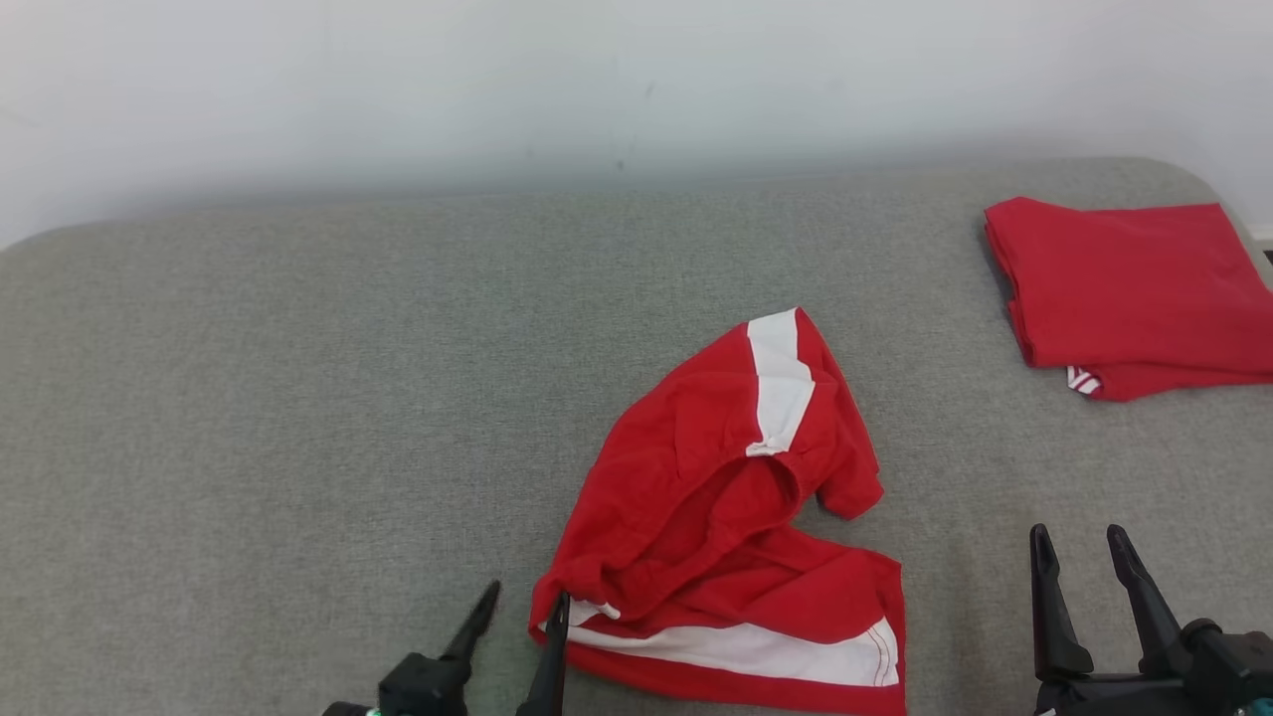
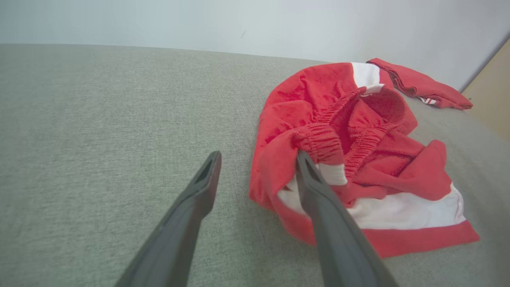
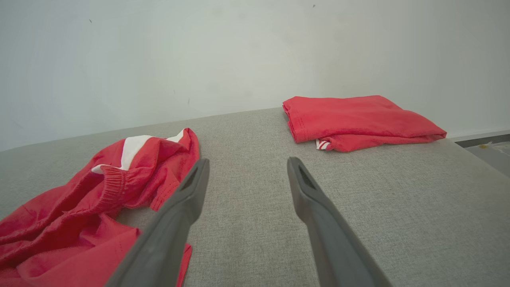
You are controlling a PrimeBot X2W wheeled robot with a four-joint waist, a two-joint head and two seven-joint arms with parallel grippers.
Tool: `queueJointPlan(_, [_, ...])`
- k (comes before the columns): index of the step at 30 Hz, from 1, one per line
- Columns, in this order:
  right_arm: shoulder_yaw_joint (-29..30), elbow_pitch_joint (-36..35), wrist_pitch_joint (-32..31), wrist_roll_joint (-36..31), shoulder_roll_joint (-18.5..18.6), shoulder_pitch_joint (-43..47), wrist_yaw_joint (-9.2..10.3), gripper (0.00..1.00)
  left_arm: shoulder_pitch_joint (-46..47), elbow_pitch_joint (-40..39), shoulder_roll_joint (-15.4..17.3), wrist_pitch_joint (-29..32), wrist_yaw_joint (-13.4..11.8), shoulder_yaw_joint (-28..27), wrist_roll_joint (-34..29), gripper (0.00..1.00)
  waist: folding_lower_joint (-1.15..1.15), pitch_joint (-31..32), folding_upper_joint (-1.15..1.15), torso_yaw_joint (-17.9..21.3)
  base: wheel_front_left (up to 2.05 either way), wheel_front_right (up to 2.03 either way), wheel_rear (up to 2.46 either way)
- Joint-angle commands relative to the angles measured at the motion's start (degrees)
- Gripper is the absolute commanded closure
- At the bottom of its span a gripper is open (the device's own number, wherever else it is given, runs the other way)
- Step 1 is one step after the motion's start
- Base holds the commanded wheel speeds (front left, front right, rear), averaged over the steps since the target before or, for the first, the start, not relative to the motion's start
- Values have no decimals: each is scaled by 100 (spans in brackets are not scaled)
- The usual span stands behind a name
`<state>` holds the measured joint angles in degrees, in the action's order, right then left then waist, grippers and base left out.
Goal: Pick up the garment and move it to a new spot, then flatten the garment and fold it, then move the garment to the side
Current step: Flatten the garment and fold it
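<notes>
Spreads left gripper (image 1: 527,594) fingers, grasping nothing, with one tip at the waistband of the shorts (image 1: 696,517), perhaps touching. Reaches low and forward from lower left. Holds right gripper (image 1: 1077,534) open above bare mat (image 1: 298,398), just right of the crumpled shorts lying mid-mat, with folded pile (image 1: 1124,288) far right.
</notes>
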<state>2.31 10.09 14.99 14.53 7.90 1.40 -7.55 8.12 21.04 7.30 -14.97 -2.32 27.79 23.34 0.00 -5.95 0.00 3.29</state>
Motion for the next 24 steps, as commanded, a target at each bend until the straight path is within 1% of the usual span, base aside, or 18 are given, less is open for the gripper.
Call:
queueJointPlan(1, [18,7,26,-3,41,63,15,0,-128,-174,-37,-26,-10,-175,-156,0,0,49,0,-78,0,0,0])
queueJointPlan(5, [54,-1,25,2,52,94,15,0,-258,-506,-38,-23,7,-462,-365,0,0,82,0,-139,0,0,0])
queueJointPlan(15, [70,-32,26,4,-14,150,15,0,-607,-1471,-20,-24,44,-1580,-893,0,0,171,0,-304,0,0,0])
queueJointPlan(18, [60,-45,25,19,-31,170,15,0,-741,-1598,-4,-24,78,-1927,-960,0,0,183,0,-334,0,0,0])
queueJointPlan(23, [20,-29,26,46,-34,220,15,0,-959,-1687,16,-25,238,-2382,-1092,0,0,194,0,-372,0,0,0])
queueJointPlan(24, [15,-27,25,48,-34,223,15,0,-991,-1696,7,-25,235,-2483,-1113,0,0,191,0,-378,0,0,0])
